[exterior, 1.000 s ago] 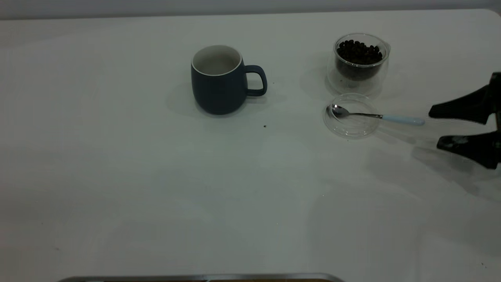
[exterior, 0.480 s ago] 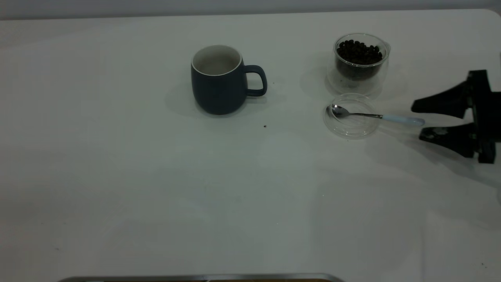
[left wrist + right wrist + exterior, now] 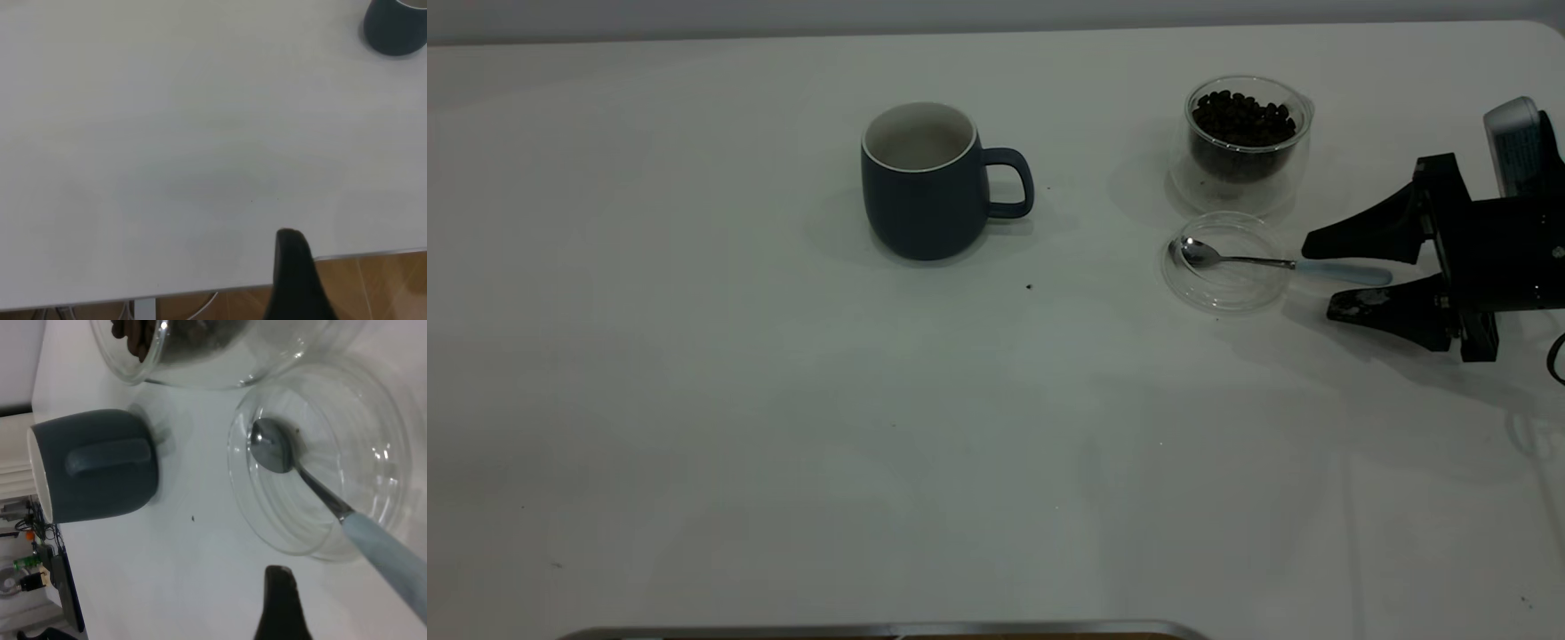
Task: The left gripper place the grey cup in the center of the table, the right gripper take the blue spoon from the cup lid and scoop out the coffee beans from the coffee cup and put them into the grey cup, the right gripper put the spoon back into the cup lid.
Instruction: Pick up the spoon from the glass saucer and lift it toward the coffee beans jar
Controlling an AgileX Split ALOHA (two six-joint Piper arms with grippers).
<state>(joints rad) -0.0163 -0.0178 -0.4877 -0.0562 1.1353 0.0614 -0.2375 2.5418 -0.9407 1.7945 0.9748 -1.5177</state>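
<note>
**Two fingers spread wide around the spoon handle, nothing gripped**

Sits at the right edge of the table (image 3: 694, 400) in the exterior view: right gripper (image 3: 1323, 274), black, pointing toward the cup lid (image 3: 1225, 293), fingers (image 3: 1360, 233) well parted. One finger on the far side of the pale handle, the other on the near side, handle end lying between them. Contact with the handle not discernible; no grasp visible.

Rests with its shiny bowl inside the lid and its stem crossing the lid's rim: blue spoon (image 3: 1343, 272), handle stretching out over the table toward the right. Same spoon in the right wrist view (image 3: 313, 490), bowl inside the transparent lid (image 3: 373, 420), one dark fingertip (image 3: 280, 607) beside the lid's rim.

Stands just behind the lid, almost touching it: coffee cup (image 3: 1243, 147), clear glass, upright, filled with coffee beans (image 3: 1243, 117).

Stands upright near the table's middle, well apart from the glassware: grey cup (image 3: 925, 187), white inside, handle turned toward the coffee cup. A few dark specks on the table near it (image 3: 1029, 287).

Out of sight in the exterior view: left gripper (image 3: 293, 273), only one dark finger visible in the left wrist view, over the table's near edge, far from the grey cup (image 3: 395, 27). Opening there impossible to judge.
</note>
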